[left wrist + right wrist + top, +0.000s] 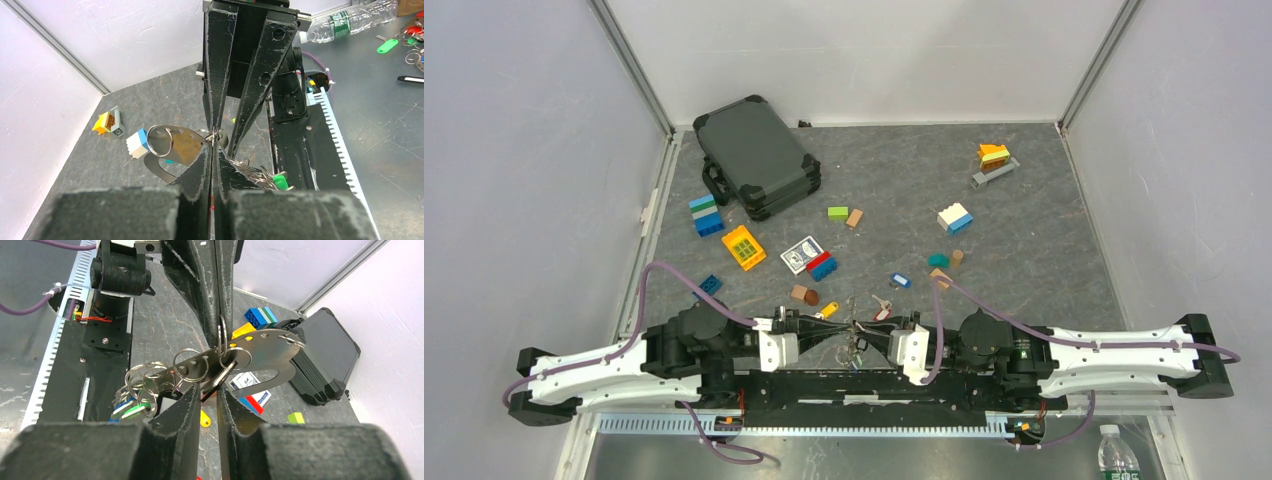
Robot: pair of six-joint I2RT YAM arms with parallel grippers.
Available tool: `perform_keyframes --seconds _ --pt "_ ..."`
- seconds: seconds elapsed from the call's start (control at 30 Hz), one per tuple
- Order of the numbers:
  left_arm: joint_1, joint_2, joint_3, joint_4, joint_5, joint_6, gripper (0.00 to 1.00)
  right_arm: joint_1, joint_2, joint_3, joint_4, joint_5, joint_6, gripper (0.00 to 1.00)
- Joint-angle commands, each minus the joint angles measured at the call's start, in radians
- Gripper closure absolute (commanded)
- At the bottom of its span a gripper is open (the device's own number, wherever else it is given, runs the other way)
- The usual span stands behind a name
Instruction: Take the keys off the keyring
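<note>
The keyring [260,352] is a flat grey metal plate with holes, held in the air between both arms. My left gripper [213,142] is shut on a split ring at the plate's edge. Several rings hang from the plate with green and blue keys [132,402] on them. My right gripper [210,390] faces it, jaws a narrow gap apart, and a silver key [220,377] with a dark head hangs between its tips. In the top view the two grippers meet at the keyring [854,338]. Loose yellow [829,309], red [882,305] and blue [901,280] keys lie on the table just beyond.
A black case [759,155] stands at the back left. A playing-card box [802,254] and coloured blocks [707,215] are scattered over the grey table. The arms' black base bar [874,385] runs right below the grippers. A water bottle [1114,455] lies off the table, front right.
</note>
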Motion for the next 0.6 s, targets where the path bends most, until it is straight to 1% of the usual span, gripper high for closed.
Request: perform_keyframes --seconds 0.0,0.3,0.43,0.57 --pt "-0.003 -0.015 -0.001 0.070 0.018 -0.001 0.98 0.003 -0.011 -0.002 0.079 0.003 0.025 0.80" --pt "-0.004 -0.019 0.004 0.065 0.015 0.000 0.98 0.003 -0.043 0.004 0.048 0.076 0.009 0.92" --pt "-0.003 -0.022 0.006 0.059 0.015 0.002 0.98 0.003 -0.036 0.042 -0.039 0.120 -0.020 0.96" --pt "-0.004 -0.026 0.008 0.060 0.018 0.005 0.98 0.003 0.010 0.099 -0.151 0.137 -0.048 0.99"
